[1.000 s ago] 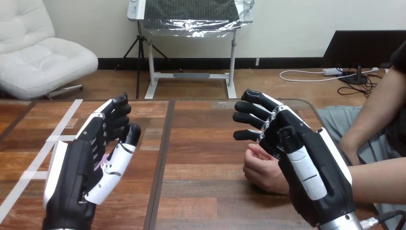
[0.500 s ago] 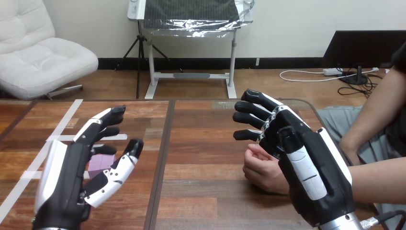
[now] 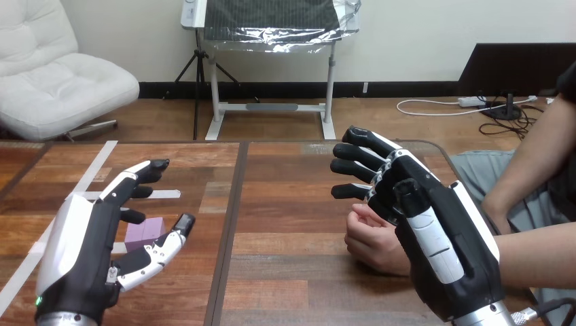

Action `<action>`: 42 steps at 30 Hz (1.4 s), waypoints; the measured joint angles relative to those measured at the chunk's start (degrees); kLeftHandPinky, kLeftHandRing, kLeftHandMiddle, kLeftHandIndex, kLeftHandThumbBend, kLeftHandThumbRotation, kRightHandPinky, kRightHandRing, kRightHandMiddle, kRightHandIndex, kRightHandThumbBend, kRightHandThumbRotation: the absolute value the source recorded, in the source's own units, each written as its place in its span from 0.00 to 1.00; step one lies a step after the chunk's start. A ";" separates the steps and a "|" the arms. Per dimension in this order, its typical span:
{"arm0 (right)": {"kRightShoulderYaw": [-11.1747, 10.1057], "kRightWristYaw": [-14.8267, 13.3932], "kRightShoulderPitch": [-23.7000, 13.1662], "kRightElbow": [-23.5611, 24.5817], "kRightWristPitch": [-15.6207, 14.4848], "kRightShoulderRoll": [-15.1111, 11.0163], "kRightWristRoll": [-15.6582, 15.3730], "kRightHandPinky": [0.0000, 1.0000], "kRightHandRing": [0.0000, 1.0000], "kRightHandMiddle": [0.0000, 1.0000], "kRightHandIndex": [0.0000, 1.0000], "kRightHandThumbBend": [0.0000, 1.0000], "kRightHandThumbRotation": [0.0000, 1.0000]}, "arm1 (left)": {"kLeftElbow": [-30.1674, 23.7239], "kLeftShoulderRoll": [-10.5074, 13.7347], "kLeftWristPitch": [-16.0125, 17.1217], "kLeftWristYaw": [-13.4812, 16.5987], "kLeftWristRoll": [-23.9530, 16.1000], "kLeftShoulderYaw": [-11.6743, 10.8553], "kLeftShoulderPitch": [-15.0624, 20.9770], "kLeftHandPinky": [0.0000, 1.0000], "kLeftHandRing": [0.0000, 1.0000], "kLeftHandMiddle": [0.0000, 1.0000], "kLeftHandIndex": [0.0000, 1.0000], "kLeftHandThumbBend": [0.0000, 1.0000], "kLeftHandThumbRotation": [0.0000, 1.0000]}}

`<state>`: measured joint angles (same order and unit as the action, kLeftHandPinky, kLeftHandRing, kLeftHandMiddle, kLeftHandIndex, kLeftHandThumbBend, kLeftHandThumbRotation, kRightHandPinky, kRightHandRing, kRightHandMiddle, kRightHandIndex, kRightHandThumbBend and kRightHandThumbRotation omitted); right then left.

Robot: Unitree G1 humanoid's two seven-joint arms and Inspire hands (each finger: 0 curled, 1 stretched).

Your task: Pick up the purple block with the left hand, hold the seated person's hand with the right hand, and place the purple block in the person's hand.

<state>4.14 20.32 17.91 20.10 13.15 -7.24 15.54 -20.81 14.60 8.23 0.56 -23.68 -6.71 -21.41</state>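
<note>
Over at the near-left corner of the wooden bench, the robot's left hand hangs wide open, fingers spread and reaching toward the far edge, thumb angled out to the right. Well below the hand, seen through the gap between thumb and fingers, sits the small purple rectangular block, flat on the bench and partly hidden by the fingers; nothing is closed on it. Strips of white tape run across the boards beside it. On the right half, the person's hand rests on the bench as a loose fist, coming in from the right edge. The right hand stands over it, fingers stretched out and apart, not wrapped round it; whether the two touch I cannot tell.
</note>
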 measured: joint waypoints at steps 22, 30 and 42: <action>-0.05 0.02 0.00 0.00 0.15 0.00 -0.31 0.71 0.80 0.81 0.82 0.72 0.77 | 9.74 5.17 -1.05 0.91 -6.27 -0.33 6.58 0.75 0.78 0.82 0.80 0.64 0.33; -0.19 0.08 -0.01 0.00 0.35 0.00 -0.36 0.71 0.80 0.81 0.82 0.72 0.77 | 13.77 6.90 -1.06 1.17 -6.81 -0.32 8.68 0.74 0.78 0.82 0.79 0.65 0.33; -0.40 0.07 0.00 0.00 0.41 0.01 -0.63 0.70 0.80 0.81 0.82 0.73 0.77 | 19.84 8.87 -1.06 1.93 -7.85 -0.16 11.88 0.75 0.78 0.82 0.80 0.66 0.31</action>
<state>3.73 20.39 17.91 20.10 13.57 -7.23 14.91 -0.98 23.46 7.16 2.49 -31.53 -6.87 -9.53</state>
